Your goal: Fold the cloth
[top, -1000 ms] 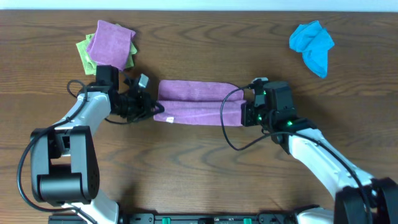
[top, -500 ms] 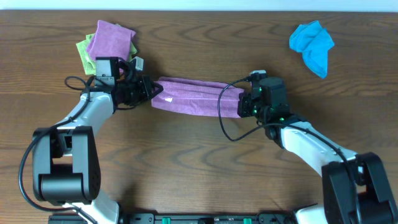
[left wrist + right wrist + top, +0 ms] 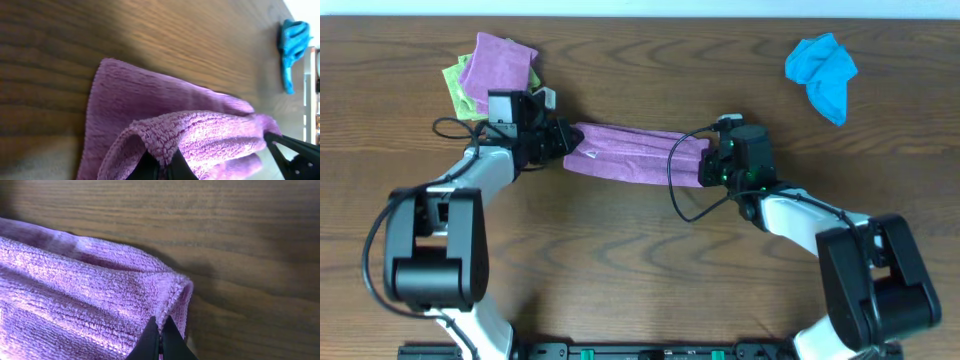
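Your wooden table (image 3: 620, 270) carries a long purple cloth (image 3: 630, 160) at its middle, a crumpled blue cloth (image 3: 823, 72) back right, and a green cloth (image 3: 451, 88) under a folded purple towel (image 3: 498, 65) back left.

Overhead is coming through sharp & evenly lit, soft light from above, w/ only faint shadows falling on the table (image 3: 620, 260). Left wrist pic is dimming toward the top-left, blowing out white at the upper-right corner. Purple cloth (image 3: 150, 100) is blurring slightly close to the lens. Right wrist pic is showing dark shadow beside the fold.
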